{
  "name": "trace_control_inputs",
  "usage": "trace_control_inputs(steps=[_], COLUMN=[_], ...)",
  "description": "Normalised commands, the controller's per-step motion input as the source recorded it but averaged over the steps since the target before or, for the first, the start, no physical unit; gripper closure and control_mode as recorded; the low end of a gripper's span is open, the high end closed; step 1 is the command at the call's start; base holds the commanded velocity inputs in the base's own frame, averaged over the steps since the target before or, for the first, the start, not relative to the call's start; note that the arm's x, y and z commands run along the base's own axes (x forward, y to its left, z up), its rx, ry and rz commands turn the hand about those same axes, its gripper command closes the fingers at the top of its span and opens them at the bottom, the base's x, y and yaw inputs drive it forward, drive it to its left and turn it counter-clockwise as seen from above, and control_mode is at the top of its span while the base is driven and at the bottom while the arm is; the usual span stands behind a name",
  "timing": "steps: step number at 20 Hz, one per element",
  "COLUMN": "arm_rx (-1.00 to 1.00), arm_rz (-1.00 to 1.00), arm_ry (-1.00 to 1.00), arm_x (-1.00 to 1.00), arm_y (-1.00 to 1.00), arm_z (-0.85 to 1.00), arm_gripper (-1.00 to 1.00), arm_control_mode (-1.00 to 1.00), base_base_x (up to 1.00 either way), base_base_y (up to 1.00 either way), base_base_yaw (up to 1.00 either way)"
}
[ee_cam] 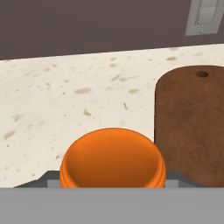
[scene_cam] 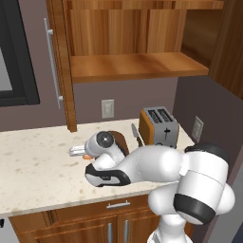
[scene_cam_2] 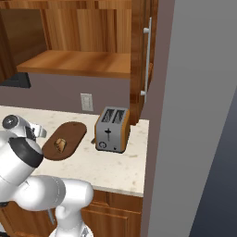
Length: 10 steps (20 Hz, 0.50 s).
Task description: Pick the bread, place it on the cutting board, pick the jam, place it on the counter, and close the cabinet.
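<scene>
Orange jam (ee_cam: 112, 158) gripped in pincer (ee_cam: 112, 181), rounded end facing camera, beside cutting board (ee_cam: 192, 127).

Left base view: looks from behind the arm's left side, forward and down at the bench (scene_cam: 38, 156); the toaster (scene_cam: 159, 126) sits right of centre and the open cabinet (scene_cam: 133, 66) fills the top.
Right base view: looks from behind the right side, placing the toaster (scene_cam_2: 112, 129) mid-frame.
Shared: bench, toaster, cutting board (scene_cam_2: 67, 139), cabinet shelf.
Hand view: very near, low over the bench, facing the wall; the jam (ee_cam: 113, 159) is at bottom centre and the cutting board (ee_cam: 192, 127) at right.
</scene>
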Motion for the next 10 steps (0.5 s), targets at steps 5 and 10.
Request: trace_control_inputs(steps=[5, 10], arm_rx=[0.00, 0.00], arm_rz=[0.00, 0.00], arm_ry=[0.01, 0.02], arm_x=[0.00, 0.00], arm_y=[0.04, 0.07], arm_z=[-0.10, -0.21], arm_gripper=[1.00, 1.00], arm_control_mode=[-1.00, -1.00], base_base_x=[0.00, 0.00], base_base_y=[0.00, 0.00], base_base_yaw=[0.00, 0.00])
